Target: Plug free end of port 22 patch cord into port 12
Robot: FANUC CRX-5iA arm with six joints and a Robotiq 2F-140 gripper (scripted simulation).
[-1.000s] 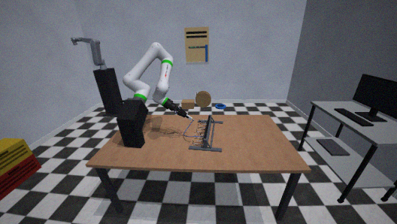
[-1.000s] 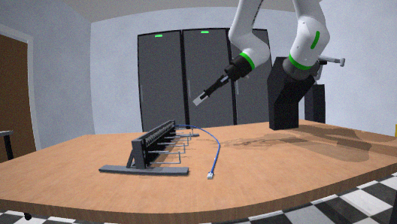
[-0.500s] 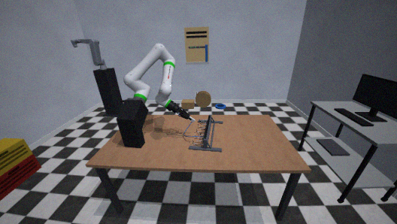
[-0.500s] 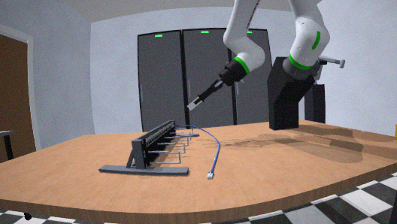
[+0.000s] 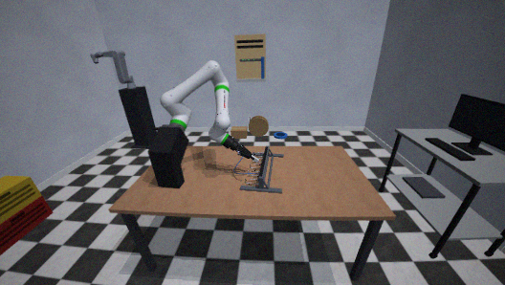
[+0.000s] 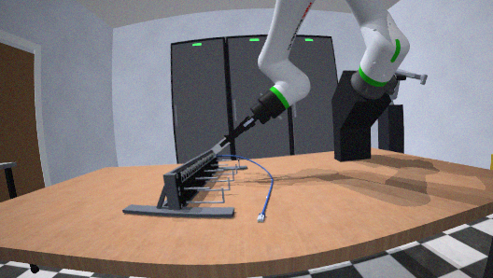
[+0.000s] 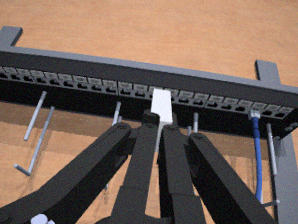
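Patch cord [image 5: 234, 167] [image 6: 273, 178] [image 7: 258, 160]: thin and blue, one end seated in a port near the rack's end, the rest bowing across the tabletop in a wide arc. Its free RJ45 plug [image 6: 262, 217], pale and clear, lies on the wood beside the rack's near foot, apart from it. Patch panel rack [image 5: 264, 167] [image 6: 173, 191] [image 7: 150, 69]: dark, upright on two flat grey feet, with wire cable guides [image 6: 224, 196] [image 7: 41, 140] projecting on the cord's side. Robotiq gripper [image 5: 253, 157] [image 6: 219, 145] [image 7: 159, 102]: fingers narrow, drawn together, pale tip at the port row; whether it touches cannot be told. Table [image 5: 206, 203] [image 6: 299, 243] [image 7: 150, 25]: bare wood separates plug from front edge.
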